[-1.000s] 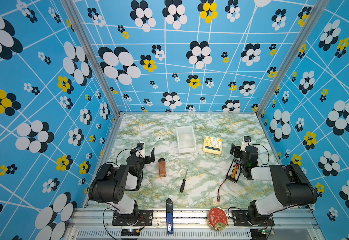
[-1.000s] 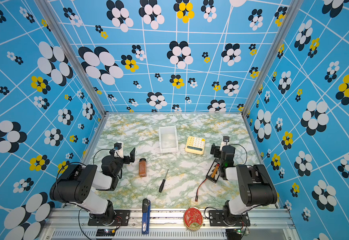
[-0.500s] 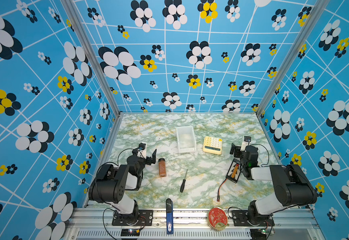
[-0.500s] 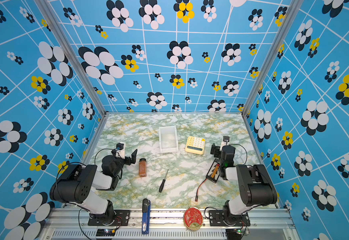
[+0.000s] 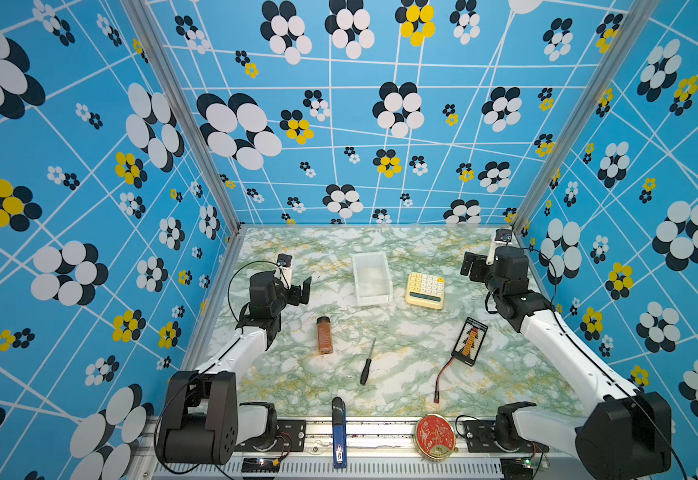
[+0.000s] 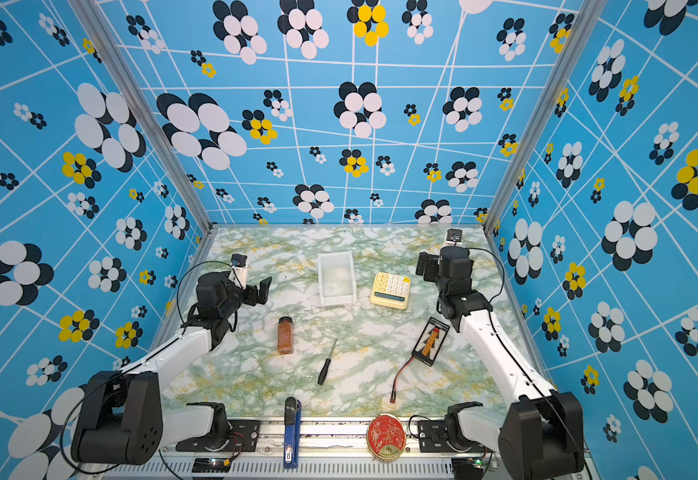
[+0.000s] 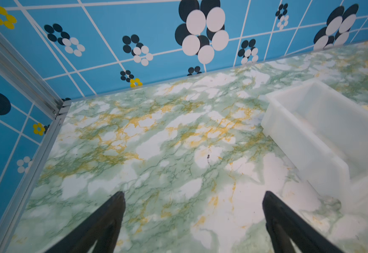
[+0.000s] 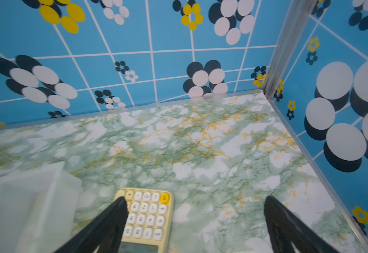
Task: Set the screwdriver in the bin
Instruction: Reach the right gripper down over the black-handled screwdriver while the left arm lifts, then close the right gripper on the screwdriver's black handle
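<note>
— Both arms have stretched forward. Left gripper (image 7: 192, 195) and right gripper (image 8: 195, 200) gape, holding nothing.
— Screwdriver (image 5: 367, 362)?
— Flat on table (image 5: 405, 374), well apart from both grippers, between bottle (image 5: 324, 335) and battery pack (image 5: 470, 341). Bin (image 5: 374, 300) lies beyond, beside calculator (image 5: 425, 290).

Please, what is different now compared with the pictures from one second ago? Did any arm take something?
Both arms unfolded and reached toward the far wall, so the left pincer and the right pincer moved away from the front edge. Both are open and empty; nothing was taken or let go. The screwdriver, bin, calculator, spice bottle and battery pack lie where they were.
</note>
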Robot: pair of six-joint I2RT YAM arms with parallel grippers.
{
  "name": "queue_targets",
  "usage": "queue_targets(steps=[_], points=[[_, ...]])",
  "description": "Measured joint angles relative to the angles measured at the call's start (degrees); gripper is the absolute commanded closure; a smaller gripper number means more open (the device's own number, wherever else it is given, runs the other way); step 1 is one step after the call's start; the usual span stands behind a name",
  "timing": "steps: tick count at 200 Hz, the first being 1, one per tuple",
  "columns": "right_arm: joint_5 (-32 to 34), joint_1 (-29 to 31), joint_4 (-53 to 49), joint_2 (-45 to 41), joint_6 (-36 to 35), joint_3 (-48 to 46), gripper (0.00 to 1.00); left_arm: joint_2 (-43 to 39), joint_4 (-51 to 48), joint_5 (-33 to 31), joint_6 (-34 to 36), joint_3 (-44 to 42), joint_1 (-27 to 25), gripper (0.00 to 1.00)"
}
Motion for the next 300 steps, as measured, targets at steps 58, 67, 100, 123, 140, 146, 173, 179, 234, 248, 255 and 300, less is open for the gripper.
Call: queue_targets(steps=[58,67,100,123,140,146,173,179,234,248,255,300], points=[[1.7,26.9,-28.1,2.5,15.8,7.2,0.09,-9.0,-34.3,-4.7,3.6,16.0,-0.5,0.01],[1.5,30.5,-30.3,4.1,18.4,7.4,0.12,-9.1,-38.5,-4.7,3.2,19.3,-0.8,0.01],[-1.6,41.2,-36.3,14.2,25.6,10.7,0.17,-4.6,-50.7,-3.5,1.6,32.6,-2.7,0.01],[-3.5,46.9,-38.1,21.2,28.3,14.4,0.25,-2.5,-55.5,-1.6,0.1,36.5,-3.1,0.01],[-5.0,49.9,-38.6,25.0,30.4,16.3,0.28,-2.4,-58.4,-1.0,-0.6,37.1,-3.4,0.01],[-5.8,50.6,-38.4,25.9,31.1,16.4,0.33,-2.3,-59.3,-0.8,-0.8,37.4,-3.5,0.01],[-9.8,52.0,-36.6,29.5,34.1,16.3,0.37,-2.4,-61.7,-0.3,-0.8,39.0,-3.8,0.01],[-10.5,52.2,-36.1,30.3,34.6,16.3,0.37,-2.4,-62.1,-0.3,-0.8,39.4,-3.8,0.01],[-13.5,53.8,-33.6,37.4,36.7,18.4,0.38,-4.5,-63.1,-0.2,-0.7,41.0,-3.8,0.01],[-13.4,53.8,-33.2,38.1,37.4,18.8,0.39,-4.6,-63.3,-0.1,-0.7,41.1,-3.8,0.01],[-13.4,53.8,-33.1,38.5,37.6,19.0,0.4,-4.6,-63.5,0.0,-0.7,41.1,-3.8,0.01],[-13.4,53.8,-33.0,42.3,37.9,20.6,0.44,-4.7,-63.8,1.0,-0.8,41.1,-3.8,0.01]])
